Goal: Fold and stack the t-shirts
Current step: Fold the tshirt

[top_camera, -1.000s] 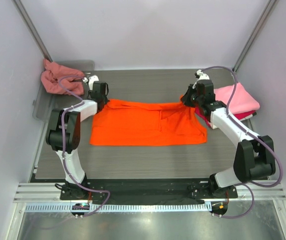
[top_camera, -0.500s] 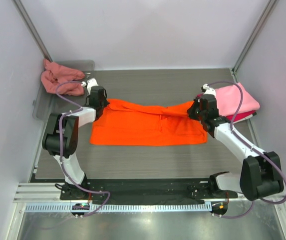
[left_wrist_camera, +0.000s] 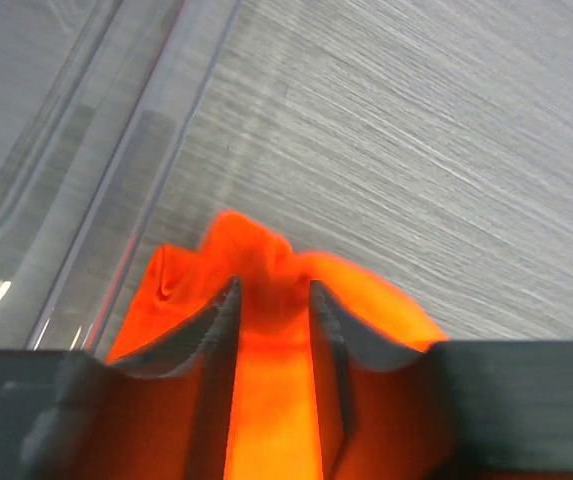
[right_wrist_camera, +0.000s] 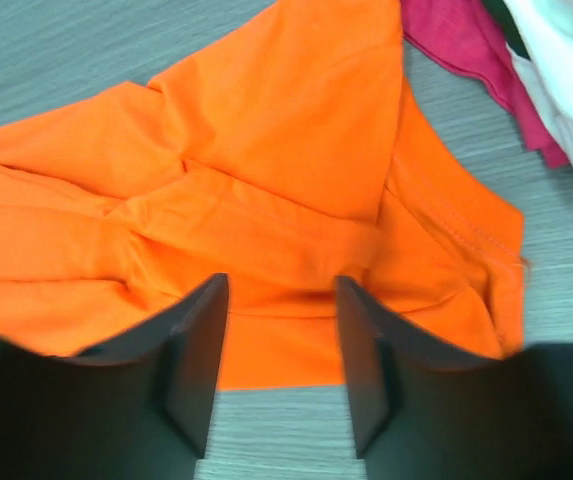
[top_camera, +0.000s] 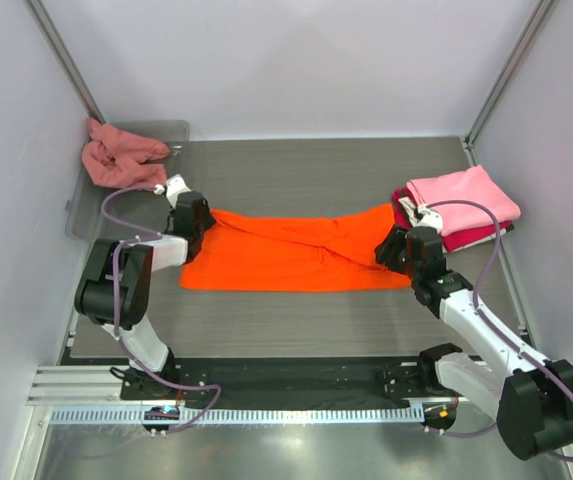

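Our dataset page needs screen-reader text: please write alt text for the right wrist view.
The right pincer stands open over the orange t-shirt, which lies creased and partly folded on the grey table. The edge of a crimson t-shirt shows at the upper right.

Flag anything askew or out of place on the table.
The orange t-shirt mid-table is folded unevenly: its top layer is rumpled, and the right end forms a skewed flap. The salmon-pink t-shirt lies in a crumpled heap on the clear tray at far left, unfolded.
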`<act>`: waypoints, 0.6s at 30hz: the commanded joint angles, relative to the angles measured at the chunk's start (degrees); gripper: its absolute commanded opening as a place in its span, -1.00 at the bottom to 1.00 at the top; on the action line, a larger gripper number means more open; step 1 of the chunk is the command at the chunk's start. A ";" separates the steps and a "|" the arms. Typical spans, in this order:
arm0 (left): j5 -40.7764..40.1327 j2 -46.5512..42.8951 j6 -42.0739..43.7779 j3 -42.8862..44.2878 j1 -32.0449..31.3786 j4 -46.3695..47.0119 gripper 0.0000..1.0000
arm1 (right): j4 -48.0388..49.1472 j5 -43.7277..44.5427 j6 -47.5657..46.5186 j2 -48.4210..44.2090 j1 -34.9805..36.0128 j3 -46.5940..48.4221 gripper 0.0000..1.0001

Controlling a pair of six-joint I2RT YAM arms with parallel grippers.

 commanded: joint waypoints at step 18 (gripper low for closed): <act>0.84 -18.75 -6.97 1.99 -0.45 -19.73 0.99 | 5.38 -20.64 -0.92 34.17 10.96 29.89 -0.13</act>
